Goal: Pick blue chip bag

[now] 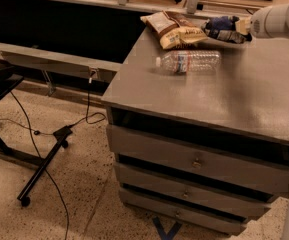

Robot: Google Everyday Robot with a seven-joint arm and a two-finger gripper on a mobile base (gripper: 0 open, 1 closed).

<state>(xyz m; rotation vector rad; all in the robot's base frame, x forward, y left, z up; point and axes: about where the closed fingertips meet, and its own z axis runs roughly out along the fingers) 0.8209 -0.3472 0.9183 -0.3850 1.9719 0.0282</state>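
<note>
The blue chip bag (222, 28), small, crinkled and dark blue with white patches, is at the back of the grey cabinet top (209, 94). My gripper (243, 26), at the end of the white arm (279, 20) coming in from the right edge, is right at the bag's right end and holds it. Whether the bag is off the surface cannot be told.
A tan and brown snack bag (173, 30) lies just left of the blue bag. A clear water bottle (189, 62) lies on its side in front of both. The cabinet has three drawers (199, 161). A black stand (39, 166) and cables are on the floor at the left.
</note>
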